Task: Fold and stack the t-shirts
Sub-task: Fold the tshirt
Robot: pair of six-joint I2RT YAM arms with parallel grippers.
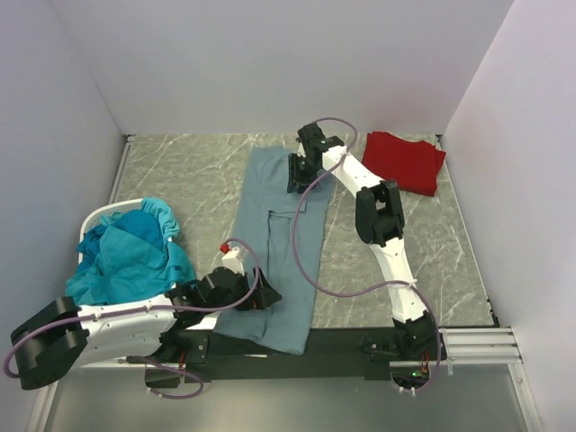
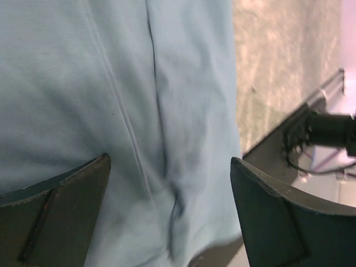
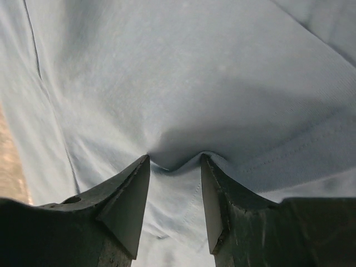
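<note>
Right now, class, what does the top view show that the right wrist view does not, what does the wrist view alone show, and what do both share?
Only the top view: the red shirt, folded at the far right; the teal shirts heaped in the basket; the left gripper at the blue shirt's near end.
Only the right wrist view: a pucker of cloth raised between the fingertips.
Both: the blue shirt and the right gripper on it.

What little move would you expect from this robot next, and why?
Probably close the left end effector on the slate-blue t-shirt: it stands wide open over the near end, while the right end effector is part open over the far end.
</note>
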